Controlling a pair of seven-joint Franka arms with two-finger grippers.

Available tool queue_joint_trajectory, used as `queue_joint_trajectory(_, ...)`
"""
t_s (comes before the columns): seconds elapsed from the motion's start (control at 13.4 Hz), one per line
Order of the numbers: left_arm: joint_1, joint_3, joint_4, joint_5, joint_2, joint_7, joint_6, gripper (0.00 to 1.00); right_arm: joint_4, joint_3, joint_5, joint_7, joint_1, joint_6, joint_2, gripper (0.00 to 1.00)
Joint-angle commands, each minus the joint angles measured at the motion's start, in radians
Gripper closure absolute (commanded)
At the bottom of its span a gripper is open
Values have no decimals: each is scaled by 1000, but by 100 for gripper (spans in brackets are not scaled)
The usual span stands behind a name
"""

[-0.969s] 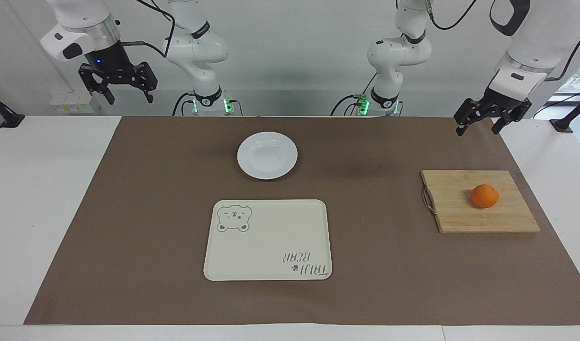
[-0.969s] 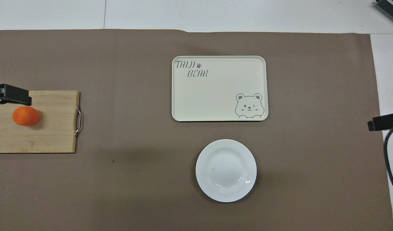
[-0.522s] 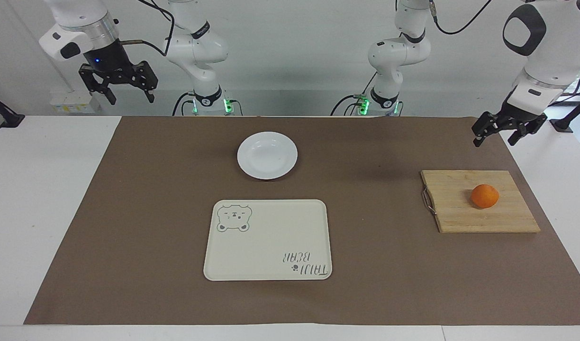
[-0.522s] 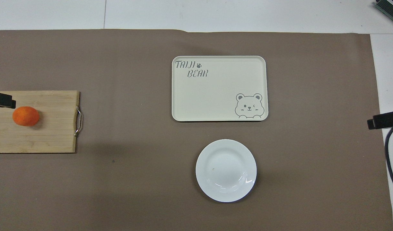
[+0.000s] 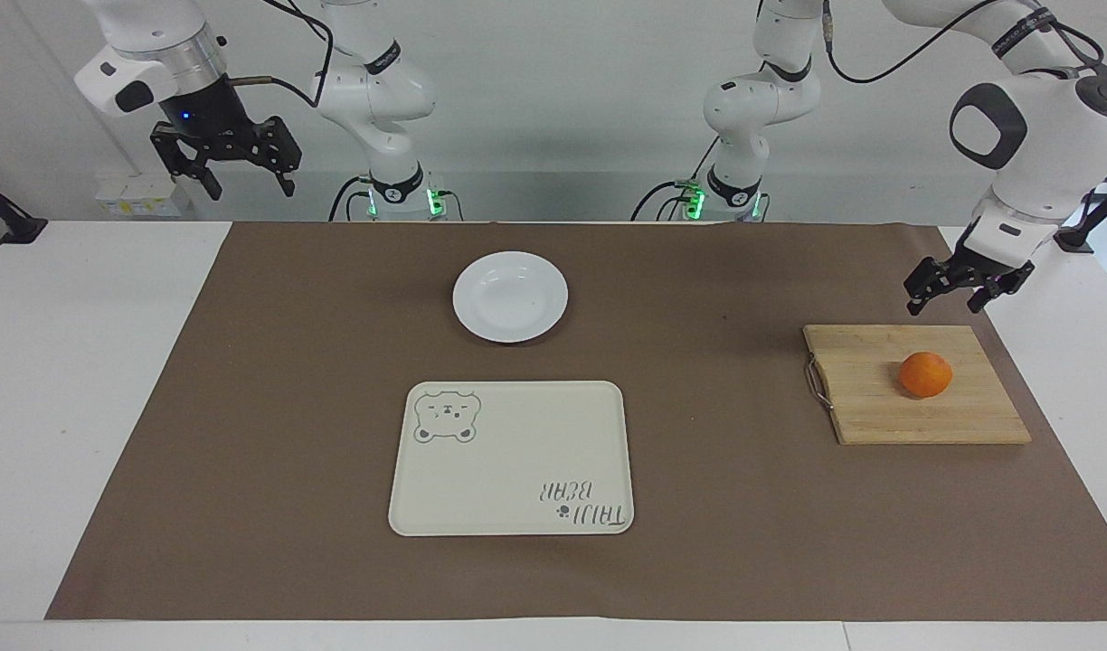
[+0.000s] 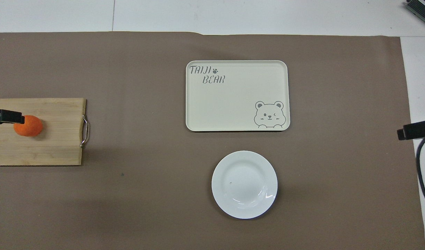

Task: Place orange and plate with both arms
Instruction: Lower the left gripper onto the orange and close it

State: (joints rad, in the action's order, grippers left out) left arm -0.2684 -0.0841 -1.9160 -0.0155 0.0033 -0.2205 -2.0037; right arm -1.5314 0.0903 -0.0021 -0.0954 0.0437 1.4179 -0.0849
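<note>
The plate (image 5: 510, 297) is seen untouched on the mat nearest the robots, and the right gripper (image 5: 230, 170), spread and empty, is kept waiting high above the table's edge. The left gripper (image 5: 957, 289), also spread, has been lowered over the cutting board (image 5: 879, 398), where the orange (image 5: 925, 374) lies; a grasp seems imminent. The tray (image 5: 511, 457) lies farthest, bare.

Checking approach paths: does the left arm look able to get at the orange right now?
Probably yes. The left gripper hangs open above the cutting board, and nothing lies around the orange to block it.
</note>
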Motion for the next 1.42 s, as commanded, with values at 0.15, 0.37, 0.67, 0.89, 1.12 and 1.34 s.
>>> queue_joint_trajectory(0.15,-77,-9,-96,46,64,-101,-174,0,-9,2,19,10,-7,7,-9,0)
queue_joint_trajectory(0.37,-104,-9,-113,46,129,-123,-271,0,-10,2,19,10,-7,7,-9,0)
queue_joint_trajectory(0.67,-109,-11,-130,48,205,-122,-392,0,-10,2,19,11,-7,1,-10,0)
queue_joint_trajectory(0.89,-110,-11,-196,58,205,-122,-458,0,-9,2,20,14,-8,3,-10,0)
queue_joint_trajectory(1.12,-126,-11,-210,58,198,-122,-449,2,-4,3,33,17,-8,7,-7,0)
queue_joint_trajectory(1.34,-124,-11,-198,58,202,-126,-463,86,-4,-6,34,13,-1,0,-9,0)
